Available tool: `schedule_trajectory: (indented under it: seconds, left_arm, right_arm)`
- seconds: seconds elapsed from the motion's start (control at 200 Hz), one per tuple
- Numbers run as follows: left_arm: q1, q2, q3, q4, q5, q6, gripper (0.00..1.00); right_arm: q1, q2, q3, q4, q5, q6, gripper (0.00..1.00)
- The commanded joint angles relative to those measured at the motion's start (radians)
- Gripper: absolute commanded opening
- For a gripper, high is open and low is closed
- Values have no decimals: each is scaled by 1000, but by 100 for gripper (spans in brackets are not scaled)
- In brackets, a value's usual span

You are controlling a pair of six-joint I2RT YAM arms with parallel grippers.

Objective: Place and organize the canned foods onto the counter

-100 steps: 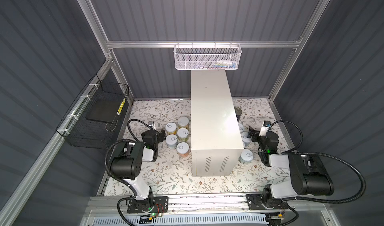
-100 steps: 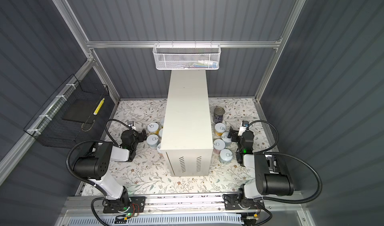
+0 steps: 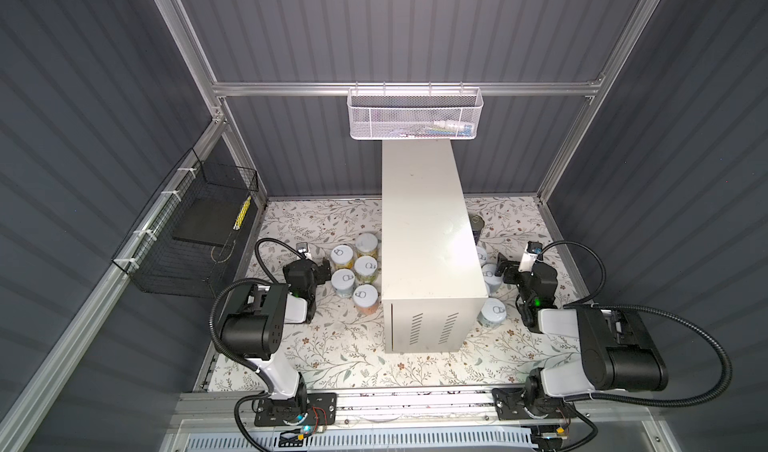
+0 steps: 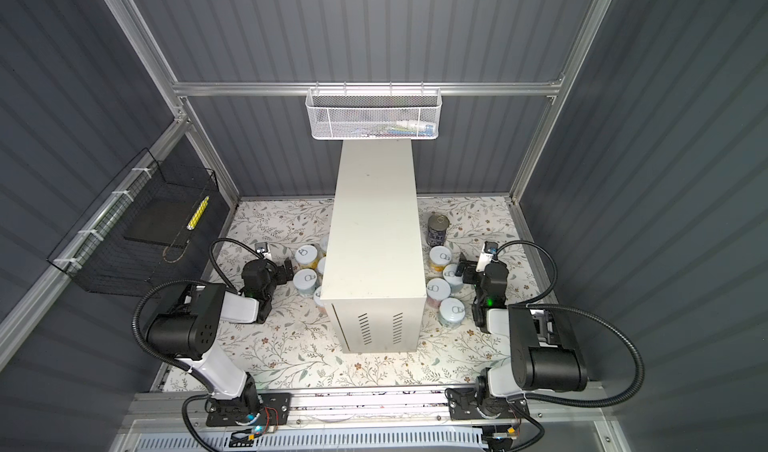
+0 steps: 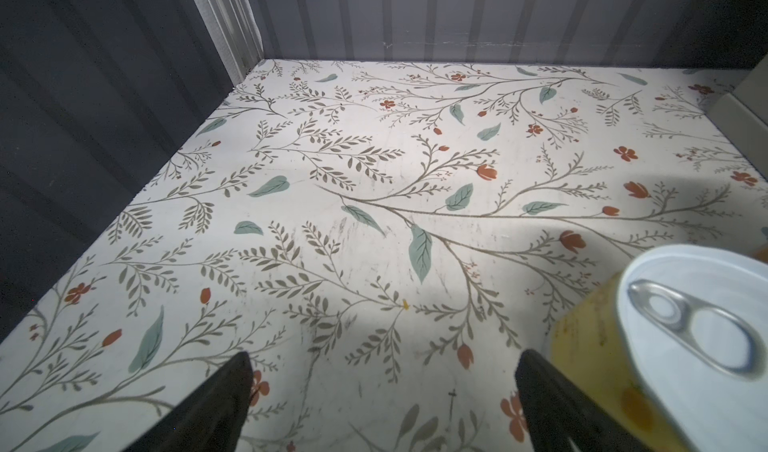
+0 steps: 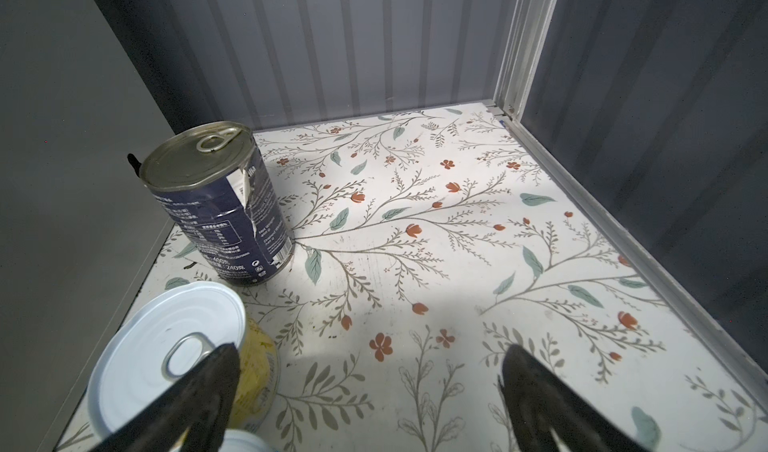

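Ten cans stand upright on the floral surface [image 3: 332,358], five to each side of the tall beige metal box [image 3: 419,221] in the middle of the enclosure. Left of the box, five small cans with silvery pull-tab lids [image 3: 367,266] crowd in a tight cluster against its wall. The left end effector [image 5: 384,358] sits low at the outer edge of that cluster, pointing toward the back wall. Its fingers are spread wide over bare floral print and grip nothing. In the left wrist view a yellow-sided can [image 5: 673,346] stands just outside one finger [image 5: 544,400]; whether the two touch cannot be told.

Right of the box, four small cans [image 4: 438,289] line its wall in a loose row. A taller dark-blue can [image 6: 220,204] with a torn label stands just beyond them, toward the back. The right end effector [image 6: 371,348] sits low beside that row, likewise spread wide and empty. In the right wrist view one of its fingers [image 6: 208,383] crosses in front of the lid of a pale-yellow can [image 6: 158,358], while the other hangs over open surface. The dark-blue can is well ahead of the fingertips.

A white mesh basket [image 3: 395,117] hangs from the back rail above the far end of the box, holding a few pale packages at one end, too small to identify. A black wire basket [image 3: 174,271] on the left wall holds a dark flat slab [image 3: 203,221] and a thin yellow stick [image 3: 242,213].
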Motion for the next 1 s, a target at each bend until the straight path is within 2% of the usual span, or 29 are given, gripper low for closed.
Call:
schedule_trajectory:
  seconds: [0.0,0.665,0.73,0.815,0.926,0.996]
  left_arm:
    - [2,5,-8,15,-12,16,99]
    - [3,5,-5,9,-8,14,100]
    - [4,5,-6,10,-8,15,99]
    - [3,-1,-4,12,-24,16,100]
    - [2,-97,62,-212,-80,-16,99]
    - [-7,-130,87,-263,-136,-19,100]
  right_arm:
    - [-5,-4,8,9,-6,-9,99]
    - [-5,-6,7,7,-7,-11,99]
    - [1,-13,9,2,23,-7,99]
    - [3,-70,58,-139,101,22,99]
    - [6,-170,180,-437,258,86,99]
    - [6,-241,220,-559,316,153,99]
